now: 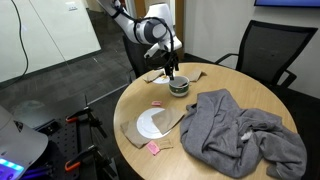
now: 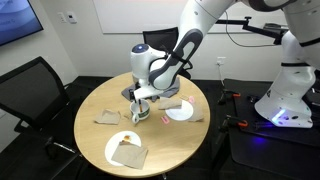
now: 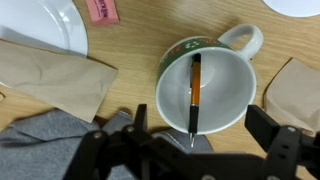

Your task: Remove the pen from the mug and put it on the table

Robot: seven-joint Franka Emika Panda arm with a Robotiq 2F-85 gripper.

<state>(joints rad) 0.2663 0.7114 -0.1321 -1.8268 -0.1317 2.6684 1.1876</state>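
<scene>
The arm [image 2: 203, 22] is white, its pincer [image 3: 192, 138] black.

Round tan wood surface [image 1: 215, 76], banded mug [image 1: 178, 86], white plate [image 1: 152, 124], crumpled grey cloth [image 1: 240, 130], brownish sheets [image 1: 130, 131], perhaps paper napkins, small pink pieces [image 1: 153, 148].

Glossy ceramic-looking mug [image 3: 205, 85]; matt wood table [image 3: 130, 105]; soft grey cloth [image 1: 240, 130]; brown paper [image 3: 55, 75].

The mug [image 3: 222, 85] is open from above, pen [image 3: 195, 90] lying inside. Brown napkin [image 3: 60, 75] close on one side, second napkin [image 3: 297, 85] opposite, grey cloth [image 3: 40, 150] nearby. Bare table [image 3: 140, 38] between mug and plate [image 3: 40, 25].
</scene>
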